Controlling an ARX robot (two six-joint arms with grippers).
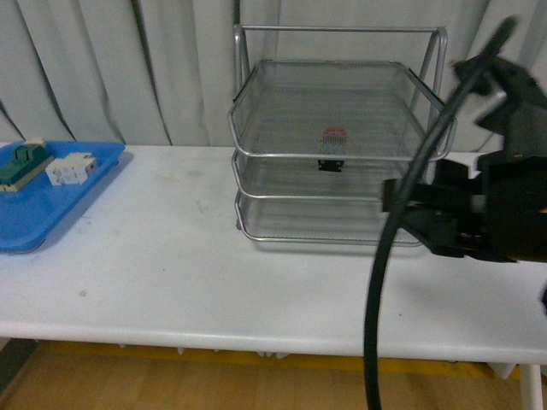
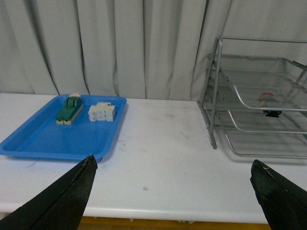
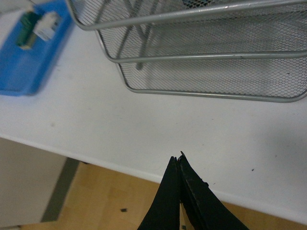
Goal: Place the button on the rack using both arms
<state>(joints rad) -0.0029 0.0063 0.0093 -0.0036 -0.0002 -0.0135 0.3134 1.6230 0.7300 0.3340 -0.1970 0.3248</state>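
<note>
We see a white tabletop [image 1: 171, 256] with a few faint dark smudges on it. At its left end lies a flat blue plastic tray [image 1: 47, 209], its front side well short of the front edge. On the tray sit a green switch block [image 2: 69, 109] with a cream base and, just beside it, a white block component [image 2: 103, 112]; the two stand close together but apart. Behind the tabletop hangs a pale pleated curtain [image 2: 120, 43]. Below the front edge we see a wooden floor [image 3: 120, 201].
</note>
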